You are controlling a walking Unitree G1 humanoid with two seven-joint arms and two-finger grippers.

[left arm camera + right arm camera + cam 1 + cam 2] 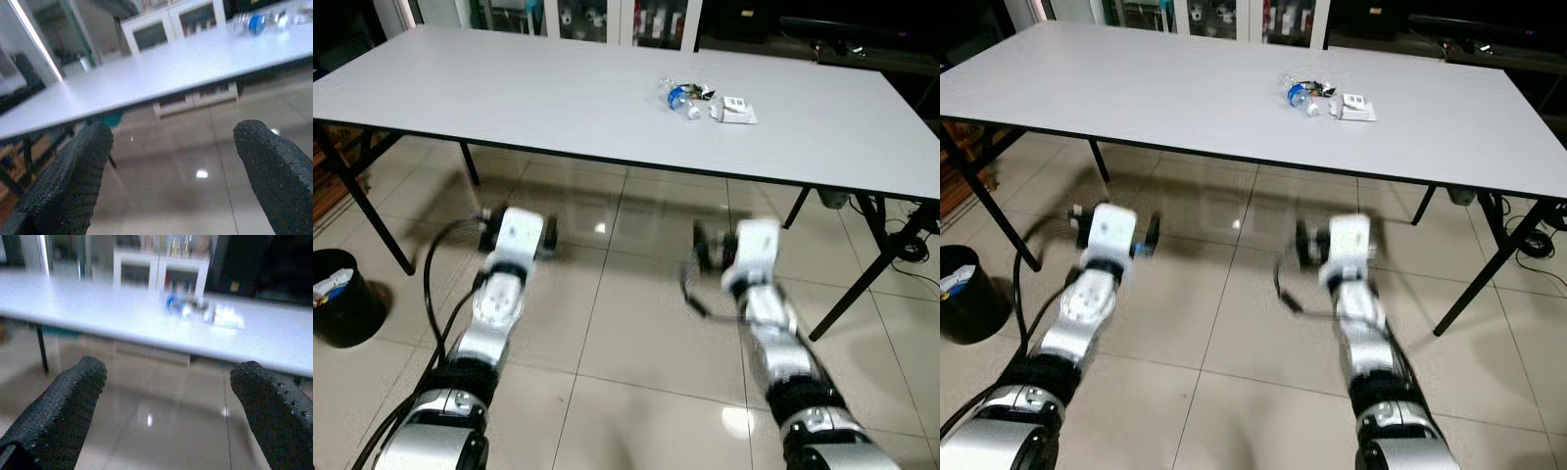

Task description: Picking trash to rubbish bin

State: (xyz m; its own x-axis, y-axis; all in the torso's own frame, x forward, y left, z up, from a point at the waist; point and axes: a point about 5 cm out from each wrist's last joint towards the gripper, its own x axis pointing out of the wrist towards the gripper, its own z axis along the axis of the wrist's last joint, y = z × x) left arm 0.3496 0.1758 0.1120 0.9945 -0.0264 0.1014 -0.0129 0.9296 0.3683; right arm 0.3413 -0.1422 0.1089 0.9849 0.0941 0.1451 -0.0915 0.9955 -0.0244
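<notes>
I'm facing a tiled floor (607,392) with a long white worktop (509,88) stretching across ahead, and a black rubbish bin (342,299) stands on the floor to my left. Both arms reach forward short of the worktop's near edge, the left hand (171,181) and right hand (166,416) each spread wide and holding nothing. The trash (705,101), a crumpled bottle and wrappers, lies on the worktop's far right part.

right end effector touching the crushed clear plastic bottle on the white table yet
Apart. Left eye view shows the right end effector over floor tiles, short of the table; the bottle lies beyond.
</notes>
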